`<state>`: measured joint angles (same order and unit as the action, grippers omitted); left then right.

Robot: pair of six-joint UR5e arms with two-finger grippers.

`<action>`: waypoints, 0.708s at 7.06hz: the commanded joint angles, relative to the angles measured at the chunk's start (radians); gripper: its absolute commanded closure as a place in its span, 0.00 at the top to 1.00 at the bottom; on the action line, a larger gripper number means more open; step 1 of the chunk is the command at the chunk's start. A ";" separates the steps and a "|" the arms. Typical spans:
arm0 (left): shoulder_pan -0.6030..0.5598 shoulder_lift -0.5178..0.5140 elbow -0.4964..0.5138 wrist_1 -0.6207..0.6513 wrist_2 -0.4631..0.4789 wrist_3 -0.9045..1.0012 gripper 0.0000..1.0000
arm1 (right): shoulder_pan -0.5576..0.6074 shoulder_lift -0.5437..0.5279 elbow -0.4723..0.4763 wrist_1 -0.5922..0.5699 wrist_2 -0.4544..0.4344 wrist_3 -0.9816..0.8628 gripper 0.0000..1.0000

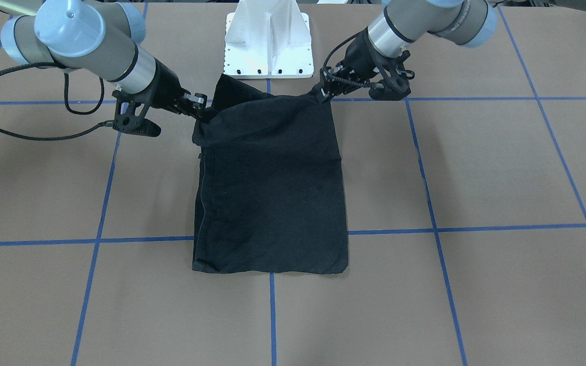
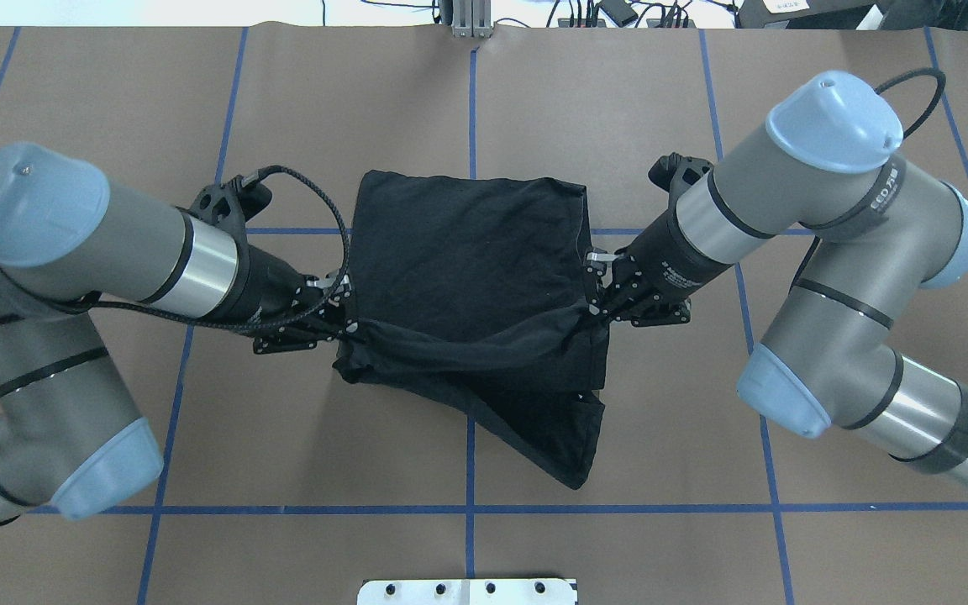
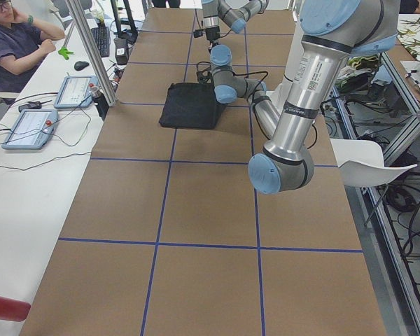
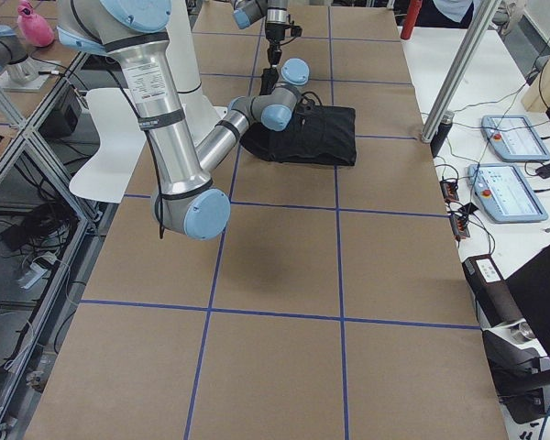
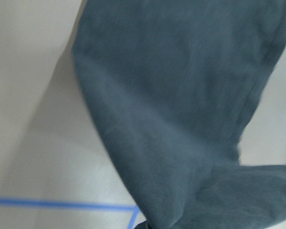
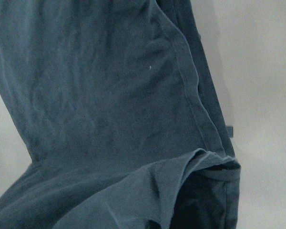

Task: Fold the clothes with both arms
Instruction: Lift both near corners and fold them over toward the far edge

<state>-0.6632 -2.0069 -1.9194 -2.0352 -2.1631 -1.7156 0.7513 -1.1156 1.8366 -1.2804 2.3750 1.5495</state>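
The plain black T-shirt [image 2: 467, 252] lay centred on the surface [image 2: 198, 420], its near edge raised, with the left hand [image 2: 344, 321] and right hand [image 2: 593, 304] clamped on its corners. The overhead view showed a trailing flap; the wrist views showed fabric and table.

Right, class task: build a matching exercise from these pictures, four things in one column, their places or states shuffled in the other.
Column one: 1 T-shirt; 2 left gripper; 3 right gripper; 4 pedestal base.
Column two: a white, on the robot's side of the table; b shut on cloth at the overhead view's right; c black, partly lifted off the table; d shut on cloth at the overhead view's left.
Pairs: 1-c, 2-d, 3-b, 4-a.
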 commanded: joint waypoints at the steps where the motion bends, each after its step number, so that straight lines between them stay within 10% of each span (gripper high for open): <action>1: -0.077 -0.108 0.196 -0.011 -0.001 0.074 0.00 | 0.083 0.088 -0.142 0.001 -0.025 -0.093 0.00; 5: -0.157 -0.182 0.541 -0.213 0.005 0.122 0.00 | 0.097 0.288 -0.457 0.001 -0.146 -0.167 0.00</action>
<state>-0.7968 -2.1793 -1.4701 -2.1684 -2.1597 -1.5972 0.8471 -0.8753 1.4584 -1.2789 2.2641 1.4023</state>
